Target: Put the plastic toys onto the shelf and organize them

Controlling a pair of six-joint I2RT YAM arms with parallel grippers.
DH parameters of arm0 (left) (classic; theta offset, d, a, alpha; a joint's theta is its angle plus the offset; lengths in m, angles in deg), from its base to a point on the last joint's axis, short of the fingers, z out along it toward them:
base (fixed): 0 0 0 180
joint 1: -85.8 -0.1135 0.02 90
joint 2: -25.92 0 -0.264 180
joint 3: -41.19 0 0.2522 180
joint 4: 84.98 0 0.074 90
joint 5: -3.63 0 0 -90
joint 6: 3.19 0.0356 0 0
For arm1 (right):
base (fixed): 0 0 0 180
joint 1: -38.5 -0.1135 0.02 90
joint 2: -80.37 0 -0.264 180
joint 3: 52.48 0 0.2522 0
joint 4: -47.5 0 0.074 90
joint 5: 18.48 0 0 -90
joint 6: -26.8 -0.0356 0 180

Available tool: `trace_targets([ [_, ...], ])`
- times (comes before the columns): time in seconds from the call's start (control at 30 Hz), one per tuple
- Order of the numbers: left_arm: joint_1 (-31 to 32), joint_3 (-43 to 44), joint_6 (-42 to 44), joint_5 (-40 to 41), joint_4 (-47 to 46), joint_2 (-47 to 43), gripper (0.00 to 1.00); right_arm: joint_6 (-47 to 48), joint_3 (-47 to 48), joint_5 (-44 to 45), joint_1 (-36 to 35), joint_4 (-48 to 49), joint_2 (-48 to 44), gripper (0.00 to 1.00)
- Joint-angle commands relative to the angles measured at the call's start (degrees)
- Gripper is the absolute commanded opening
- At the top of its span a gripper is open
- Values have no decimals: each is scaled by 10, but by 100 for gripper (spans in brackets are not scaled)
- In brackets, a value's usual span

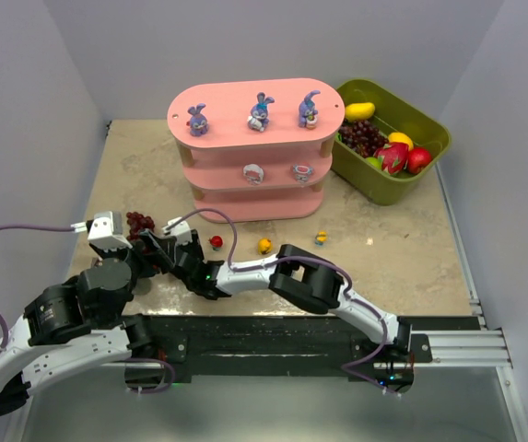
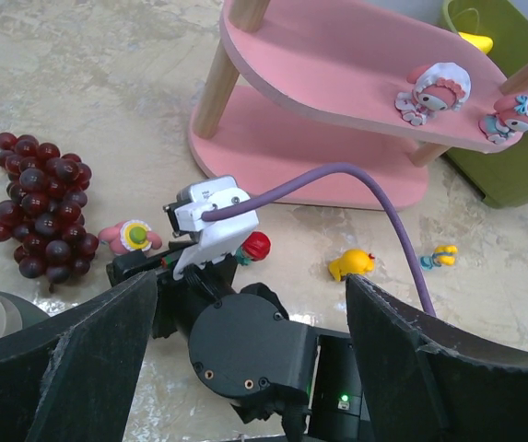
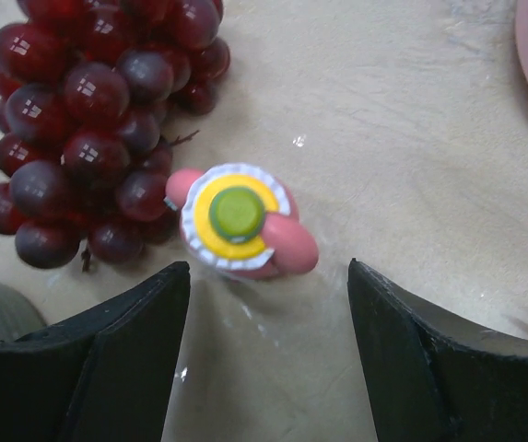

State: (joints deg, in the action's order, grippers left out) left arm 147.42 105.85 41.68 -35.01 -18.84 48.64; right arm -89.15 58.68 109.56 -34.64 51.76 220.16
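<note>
Right wrist view: we see the pink toy (image 3: 240,221) lying on the table (image 3: 411,138), touching the grapes (image 3: 88,120), just beyond the right gripper (image 3: 268,273), whose jaws are spread. It looks light, hard and slippery, so we would pinch its round body. The left gripper (image 2: 245,287) also has its jaws spread and holds nothing.

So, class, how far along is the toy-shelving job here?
Done: three purple bunnies on top of the shelf, two pink-and-white toys on its middle board. In hand: the open right gripper hovers over the third pink-and-white toy, lying beside the grapes. Left: that one plus three small toys on the table.
</note>
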Motion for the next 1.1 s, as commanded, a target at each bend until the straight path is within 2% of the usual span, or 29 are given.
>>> trace_targets([
  [0.0, 1, 15, 11, 22, -19, 0, 87, -12, 25, 31, 7, 15, 20, 73],
  [0.47, 1, 12, 12, 23, -19, 3, 87, 102, -33, 46, 7, 161, 28, 63],
  [0.53, 1, 11, 11, 23, -19, 1, 87, 128, -37, 42, 8, 177, 28, 66],
  [0.63, 1, 10, 11, 23, -18, 1, 87, 164, -40, 37, 8, 202, 31, 75],
  [0.73, 1, 11, 11, 24, -17, 0, 88, 189, -39, 19, 8, 222, 37, 79],
  [1.07, 1, 11, 9, 28, -15, -4, 88, 212, -36, -31, 12, 246, 50, 73],
])
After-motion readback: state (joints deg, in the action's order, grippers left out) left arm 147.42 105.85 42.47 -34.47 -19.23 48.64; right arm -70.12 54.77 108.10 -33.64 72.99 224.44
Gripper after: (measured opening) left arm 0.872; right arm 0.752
